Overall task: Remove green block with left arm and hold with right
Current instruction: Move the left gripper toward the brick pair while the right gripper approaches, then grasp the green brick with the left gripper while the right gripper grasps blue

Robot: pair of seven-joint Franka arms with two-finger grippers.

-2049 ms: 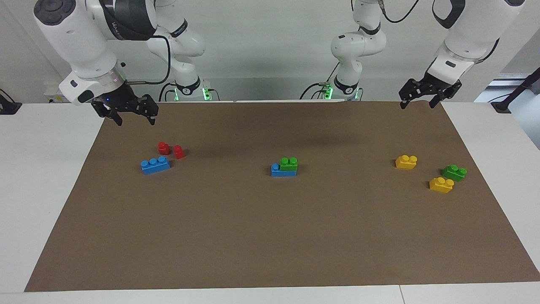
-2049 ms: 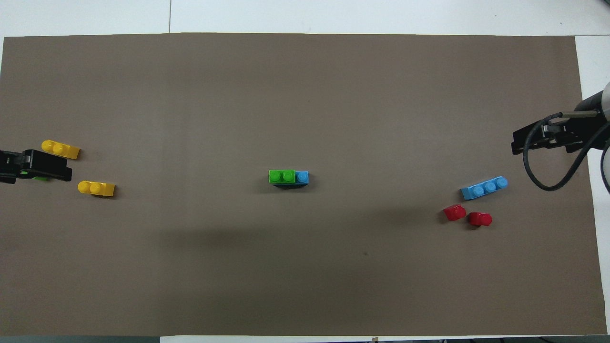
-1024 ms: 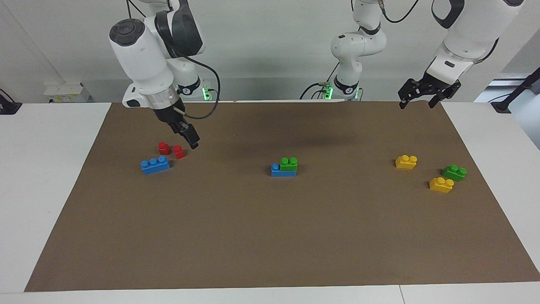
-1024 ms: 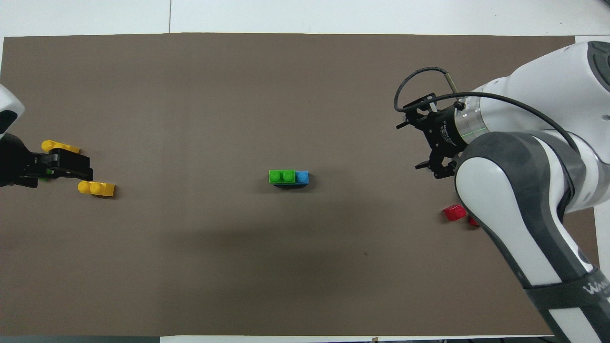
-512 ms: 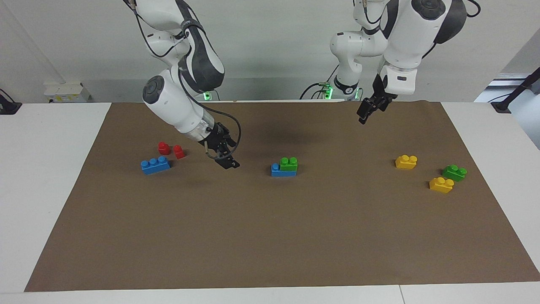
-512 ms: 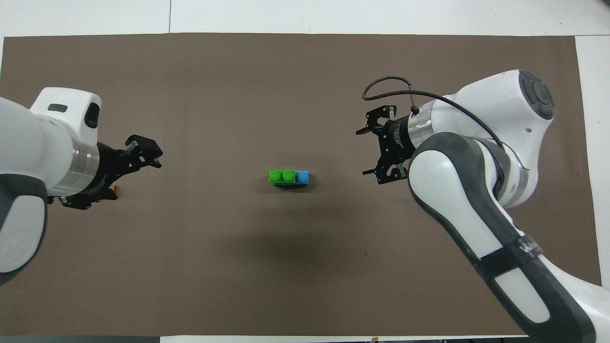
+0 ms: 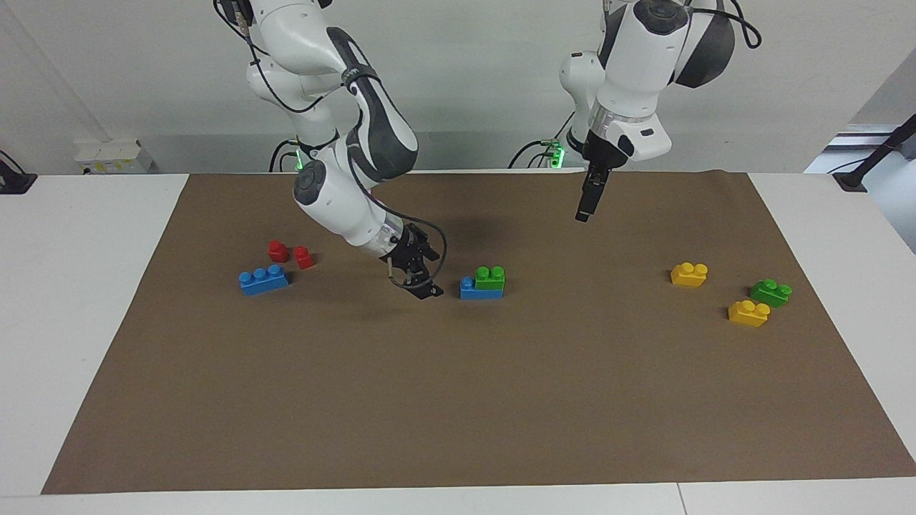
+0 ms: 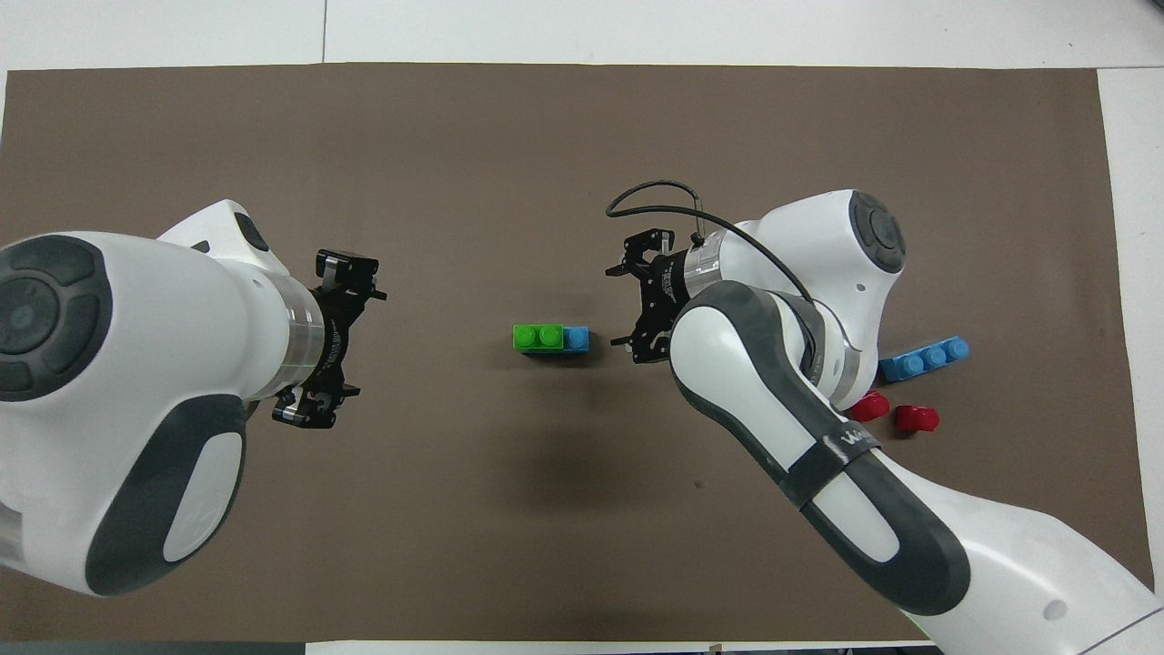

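The green block [image 7: 490,277] is a two-stud brick stacked on one end of a blue brick [image 7: 471,289] in the middle of the brown mat; it also shows in the overhead view [image 8: 537,337]. My right gripper [image 7: 424,277] is open and low over the mat, just beside the blue brick's bare end, toward the right arm's end of the table; it also shows in the overhead view [image 8: 620,307]. My left gripper [image 7: 585,207] is open and raised in the air, apart from the stack; in the overhead view [image 8: 341,344] it lies off the green block's end.
A second green brick [image 7: 771,292] and two yellow bricks [image 7: 689,274] [image 7: 748,312] lie toward the left arm's end. A blue three-stud brick [image 7: 264,279] and two red pieces [image 7: 278,250] [image 7: 304,257] lie toward the right arm's end.
Both arms have swung in from the table's ends toward the middle stack. The right gripper has come down beside the blue brick; the left gripper has turned and moved closer, still high.
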